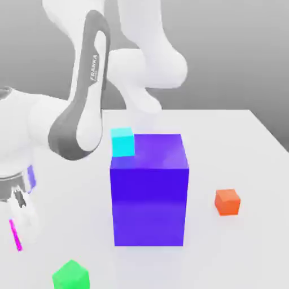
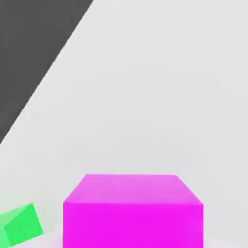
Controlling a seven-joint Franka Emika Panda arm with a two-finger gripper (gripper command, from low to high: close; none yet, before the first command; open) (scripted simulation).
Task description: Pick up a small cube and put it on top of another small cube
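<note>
The tall blue-violet block (image 1: 149, 197) is standing upright on the pale tabletop (image 1: 226, 141); the Panda's gripper (image 1: 23, 224) is hanging well apart from the block, toward the exterior view's left, and is tilting slightly; its fingers are closing snugly on the small magenta cube (image 1: 16, 235), which is showing as a thin slanting strip beside them and as a broad top and side in the hand view; whether the magenta cube is touching the tabletop, I cannot tell.

The cyan cube (image 1: 122, 142) is resting on top of the block, by its edge toward the exterior view's left; the orange-red cube (image 1: 227, 202) is sitting apart from the block, toward the exterior view's right; the bright green cube (image 1: 71, 275) is lying nearer the viewer than the block and toward the exterior view's left; the white arm (image 1: 56, 124) is reaching down on that same side of the block.
</note>
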